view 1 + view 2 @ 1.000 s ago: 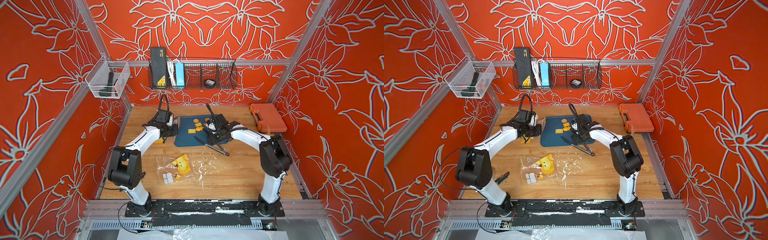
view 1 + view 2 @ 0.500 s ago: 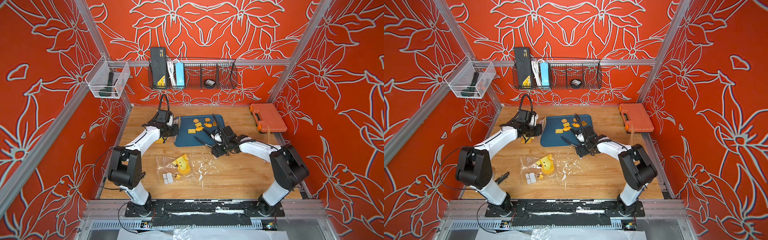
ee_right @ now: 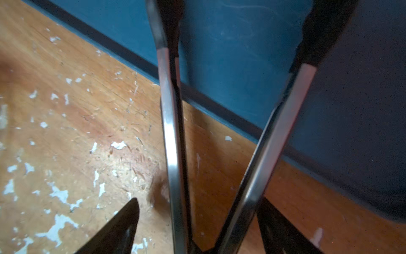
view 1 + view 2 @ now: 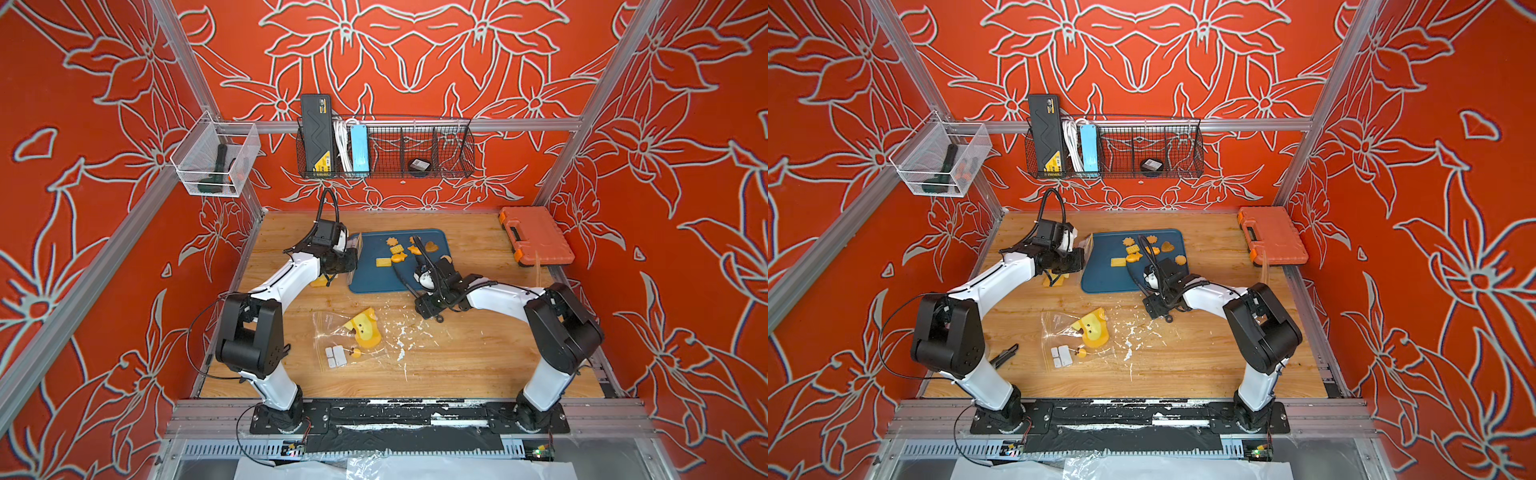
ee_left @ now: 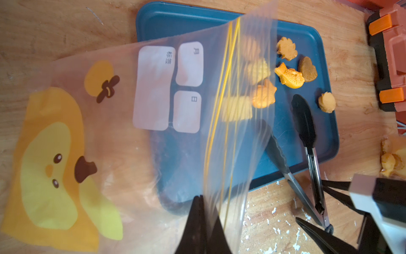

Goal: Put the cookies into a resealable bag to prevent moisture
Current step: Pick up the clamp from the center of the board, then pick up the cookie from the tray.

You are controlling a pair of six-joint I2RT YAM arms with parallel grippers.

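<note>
1. The left gripper (image 5: 204, 211) was pinched tight on the resealable bag (image 5: 153, 110), its jaws together on the clear plastic right by the yellow zip lines.
2. The bag hung from that grip at the left edge of the blue tray (image 4: 374, 278). In the left wrist view, its zip end lay across part of the tray.
3. The cookies (image 4: 397, 249) sat loose in a small cluster on the far half of the tray. A fish, a heart and a flower shape were plain to see. A few others showed only through the plastic.
4. A pair of tongs (image 5: 307, 132) lay with its black tips on the tray and its steel arms running off onto the wooden table (image 4: 457, 353).
5. The right gripper (image 3: 197, 200) had its jaws wide apart, straddling the tongs near the hinge. One finger stood clear of the nearer arm.
6. A second bag (image 4: 357, 336) lay flat on the table nearer the arm bases, well apart from the tray.
7. An orange case (image 4: 536, 239) sat in the far right corner.
</note>
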